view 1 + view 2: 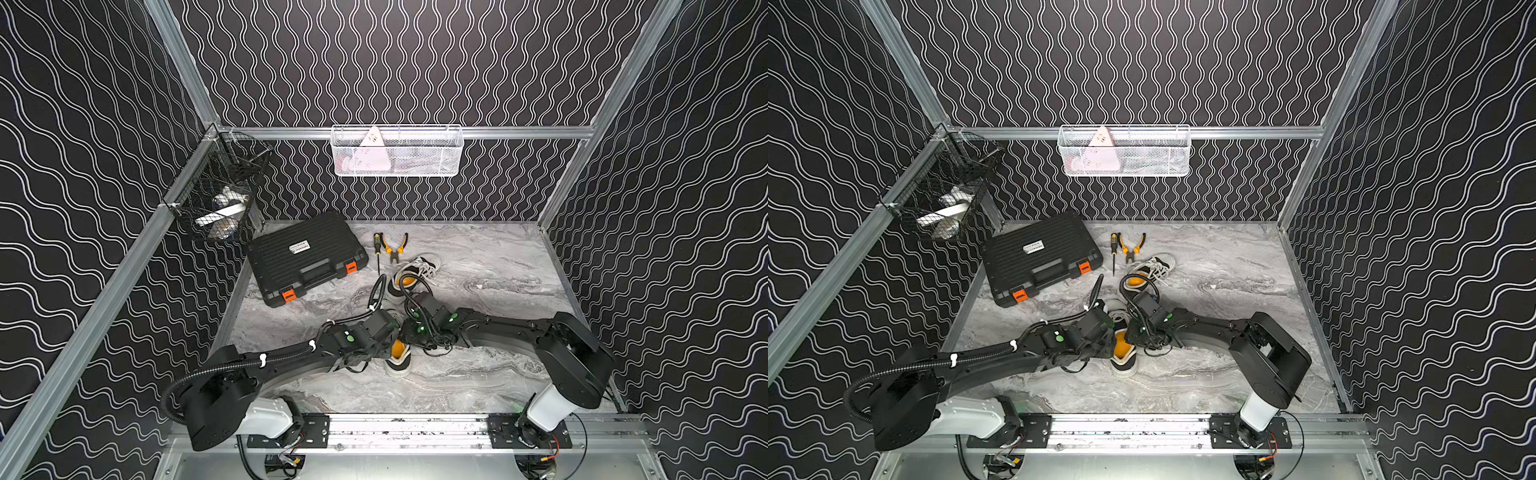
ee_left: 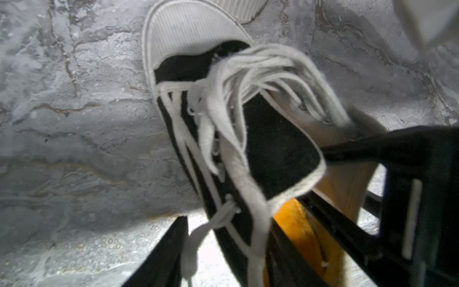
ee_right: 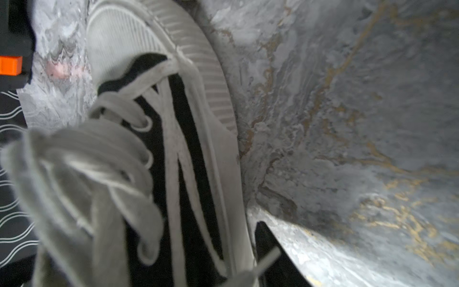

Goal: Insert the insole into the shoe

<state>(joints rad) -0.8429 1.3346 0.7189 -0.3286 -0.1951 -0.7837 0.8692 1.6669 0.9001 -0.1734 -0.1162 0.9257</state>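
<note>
A black canvas shoe [image 1: 397,365] with a white toe cap and loose white laces lies mid-table, heel toward the front. An orange insole [image 1: 398,351] [image 2: 295,228] lies inside it at the heel end. Both grippers hang over its middle. In the left wrist view my left gripper [image 2: 228,223] is open astride one side wall, with one finger [image 2: 164,256] outside and clear of the canvas. The right gripper [image 1: 409,328] stands open astride the opposite wall, and one of its fingers [image 3: 270,258] rests beside the sole. A second shoe [image 1: 417,270] with orange inside lies farther back.
A black tool case [image 1: 305,257] with orange latches sits at the back left, with a screwdriver [image 1: 377,249] and pliers [image 1: 395,247] beside it. A white wire basket [image 1: 397,151] hangs on the back rail and a black one [image 1: 220,191] in the left corner.
</note>
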